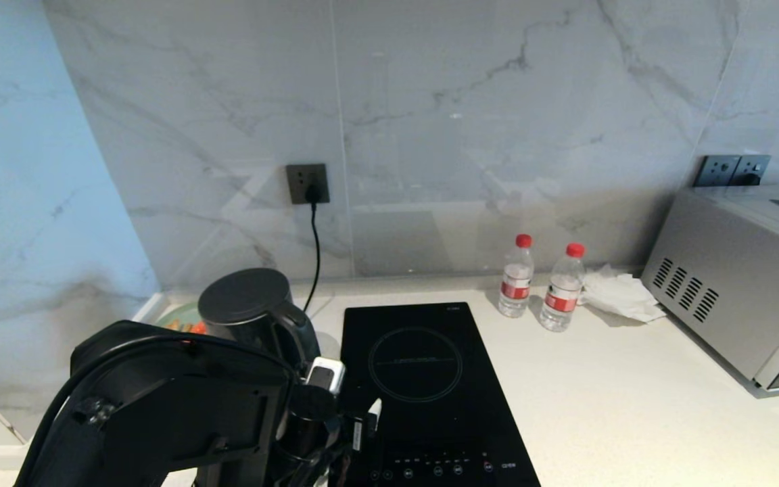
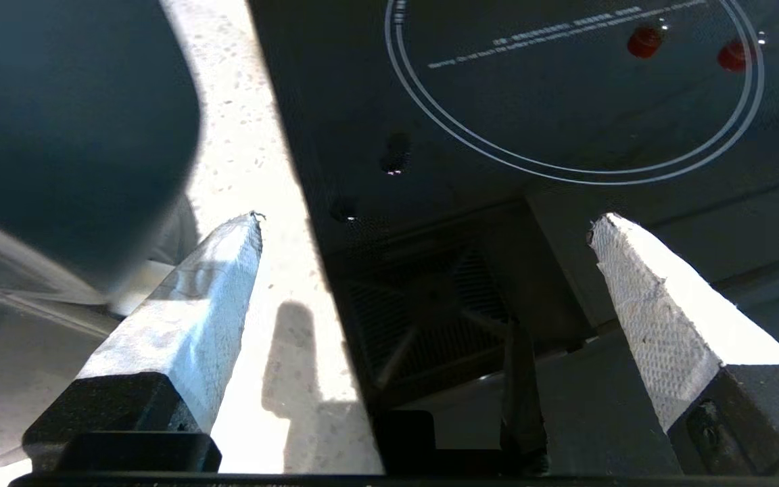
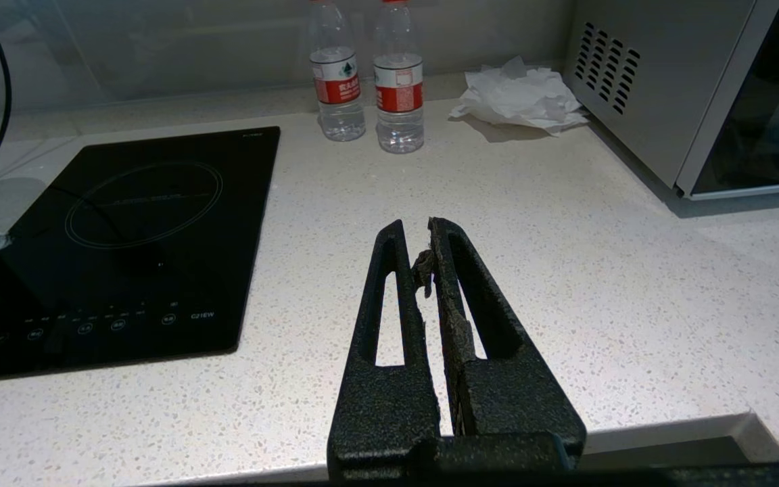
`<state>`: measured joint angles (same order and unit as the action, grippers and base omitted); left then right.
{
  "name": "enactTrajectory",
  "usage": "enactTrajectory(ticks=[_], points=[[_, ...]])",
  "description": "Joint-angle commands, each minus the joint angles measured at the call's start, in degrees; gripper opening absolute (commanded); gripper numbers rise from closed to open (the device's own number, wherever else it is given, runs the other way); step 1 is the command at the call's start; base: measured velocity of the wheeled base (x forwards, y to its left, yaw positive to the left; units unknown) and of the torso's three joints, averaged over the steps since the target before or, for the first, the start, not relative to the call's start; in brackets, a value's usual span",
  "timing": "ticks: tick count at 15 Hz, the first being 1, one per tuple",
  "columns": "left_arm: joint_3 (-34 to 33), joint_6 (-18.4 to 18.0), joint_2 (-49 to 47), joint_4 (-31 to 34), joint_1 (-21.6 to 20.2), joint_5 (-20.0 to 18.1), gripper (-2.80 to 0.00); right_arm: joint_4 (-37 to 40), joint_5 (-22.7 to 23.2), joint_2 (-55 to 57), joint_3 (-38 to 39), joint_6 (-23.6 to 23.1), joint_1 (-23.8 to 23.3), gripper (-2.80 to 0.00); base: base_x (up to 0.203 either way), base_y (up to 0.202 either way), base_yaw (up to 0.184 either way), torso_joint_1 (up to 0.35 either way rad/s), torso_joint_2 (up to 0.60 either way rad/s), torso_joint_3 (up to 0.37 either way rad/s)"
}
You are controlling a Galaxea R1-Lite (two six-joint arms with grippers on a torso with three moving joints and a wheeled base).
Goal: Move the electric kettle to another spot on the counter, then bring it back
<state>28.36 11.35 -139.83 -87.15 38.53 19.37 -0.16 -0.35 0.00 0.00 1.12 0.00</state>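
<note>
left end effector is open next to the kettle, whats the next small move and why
Probably ease the left end effector sideways toward the electric kettle to bracket its handle. Its fingers stand wide apart with nothing between them, over the counter strip and the hob edge, the kettle just beside one finger.

1 kettle (image 1: 247, 308), 2 bottles (image 1: 516, 276) (image 1: 562, 287), 1 hob (image 1: 423, 379).

Glossy black kettle (image 1: 254, 318) (matt lid) on speckled stone counter (image 1: 633, 406) beside glassy hob (image 1: 423, 379).
</note>
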Motion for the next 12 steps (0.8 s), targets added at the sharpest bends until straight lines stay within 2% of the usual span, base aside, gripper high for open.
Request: enactTrajectory(ticks=[1,3,12], points=[[-0.1,0.2,-0.1,-0.5,-0.3,0.3,0.0,0.0,0.0,0.0,0.0,0.0,0.0,-2.8,0.0,0.0,0.0,0.0,0.0,0.0],[0.0,0.3,-0.5,-0.5,-0.3,2.5,0.0,0.0,0.0,0.0,0.0,0.0,0.0,-2.8,0.0,0.0,0.0,0.0,0.0,0.0],[0.6,-0.4,-1.9,-0.5,0.1,2.2,0.0,0.0,0.0,0.0,0.0,0.0,0.0,-2.8,0.0,0.0,0.0,0.0,0.0,0.0]])
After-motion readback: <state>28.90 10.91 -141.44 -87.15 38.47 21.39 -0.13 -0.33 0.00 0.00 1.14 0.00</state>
